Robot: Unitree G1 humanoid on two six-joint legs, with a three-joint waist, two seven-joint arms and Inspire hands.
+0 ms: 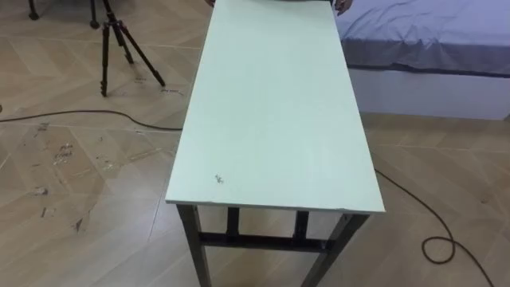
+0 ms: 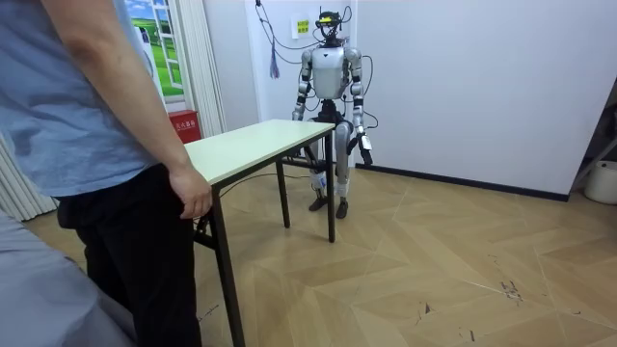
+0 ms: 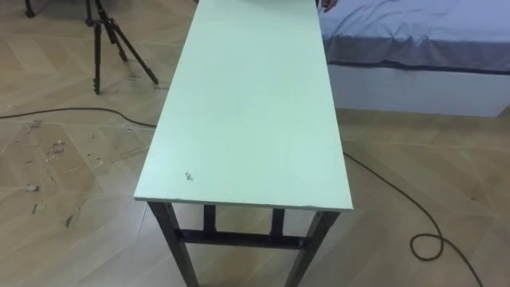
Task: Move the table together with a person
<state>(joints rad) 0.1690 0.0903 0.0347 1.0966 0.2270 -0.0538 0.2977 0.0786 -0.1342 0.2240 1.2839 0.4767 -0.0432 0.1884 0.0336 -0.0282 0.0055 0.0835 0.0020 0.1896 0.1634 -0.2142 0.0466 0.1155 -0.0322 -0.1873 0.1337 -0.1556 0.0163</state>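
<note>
A long table (image 1: 271,119) with a pale top and dark metal legs stretches away from me, its near short edge in the lower part of my view. In the room view I stand upright at one end of the table (image 2: 251,145), both arms hanging at my sides. My left hand (image 2: 365,146) hangs beside my hip, apart from the table. My right hand (image 2: 303,114) hangs near the table's corner. A person (image 2: 106,116) stands at the opposite end, one hand (image 2: 191,193) at the table's edge; their fingertips (image 1: 341,6) show at the far corner.
A bed (image 1: 422,32) with a grey-blue sheet stands close along the table's far right. A black tripod (image 1: 119,40) stands on the floor to the far left. Dark cables (image 1: 80,115) cross the wooden floor on both sides. The room view has open floor (image 2: 463,251) beside the table.
</note>
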